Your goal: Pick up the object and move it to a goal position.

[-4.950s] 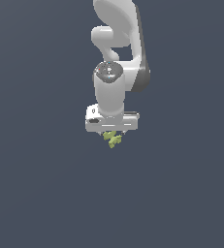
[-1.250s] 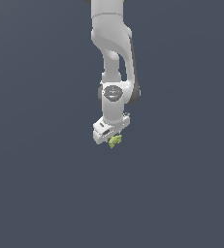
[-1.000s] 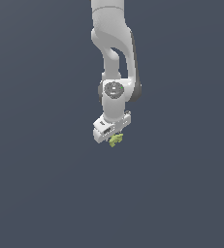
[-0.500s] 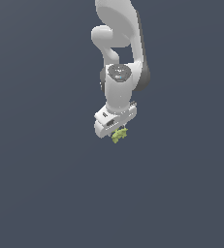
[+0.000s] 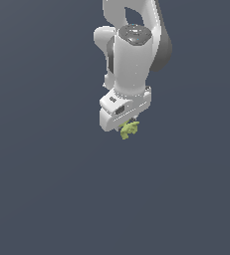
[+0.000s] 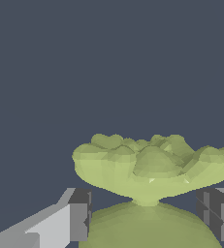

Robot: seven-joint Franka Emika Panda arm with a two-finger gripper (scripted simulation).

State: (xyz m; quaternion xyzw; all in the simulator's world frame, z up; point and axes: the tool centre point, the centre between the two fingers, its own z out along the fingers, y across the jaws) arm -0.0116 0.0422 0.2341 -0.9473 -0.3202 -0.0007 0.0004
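Note:
The small yellow-green pronged object [image 5: 129, 130] hangs just under the white arm's hand in the exterior view, held up off the dark ground. My gripper [image 5: 128, 125] is shut on it. In the wrist view the object [image 6: 152, 164] fills the space between my two grey fingertips [image 6: 79, 215], its lumpy prongs spreading outward beyond them. The fingers themselves are mostly hidden behind the hand in the exterior view.
Only a plain dark grey-blue ground [image 5: 47, 199] shows around the arm in both views. No goal marker or other object is in view.
The arm has swung its wrist and lifted, carrying the object upward and slightly toward the exterior view's right. The hand looks larger, closer to the camera. The grip has held.

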